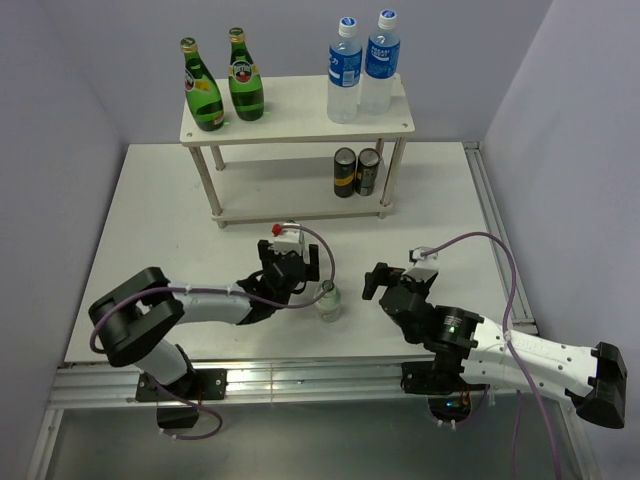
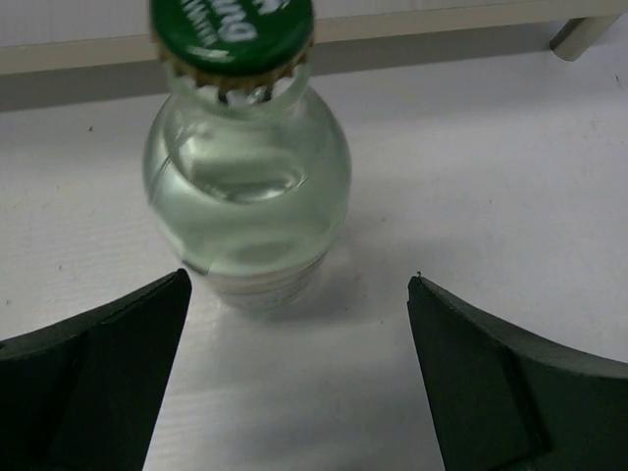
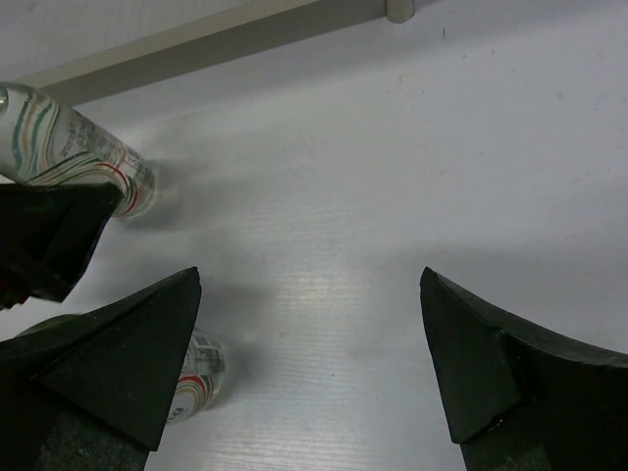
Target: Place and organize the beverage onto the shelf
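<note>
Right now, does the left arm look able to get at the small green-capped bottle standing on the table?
Probably yes. The left gripper is open, and the small green-capped bottle stands upright just ahead of its jaws, slightly off centre, with nothing showing between them.

**Shelf stocked on both tiers, two bottles on the surface**

The white surface [image 1: 420,250] carries a pale wooden shelf [image 1: 300,120], standing beyond both end effectors. On its top board are two green bottles [image 1: 203,95] and two blue-labelled clear bottles [image 1: 345,75]. On its lower board are two dark cans [image 1: 345,172]. A small clear bottle [image 1: 328,300] stands on the surface just ahead of the left end effector [image 2: 299,294], and another stands nearby.
</note>
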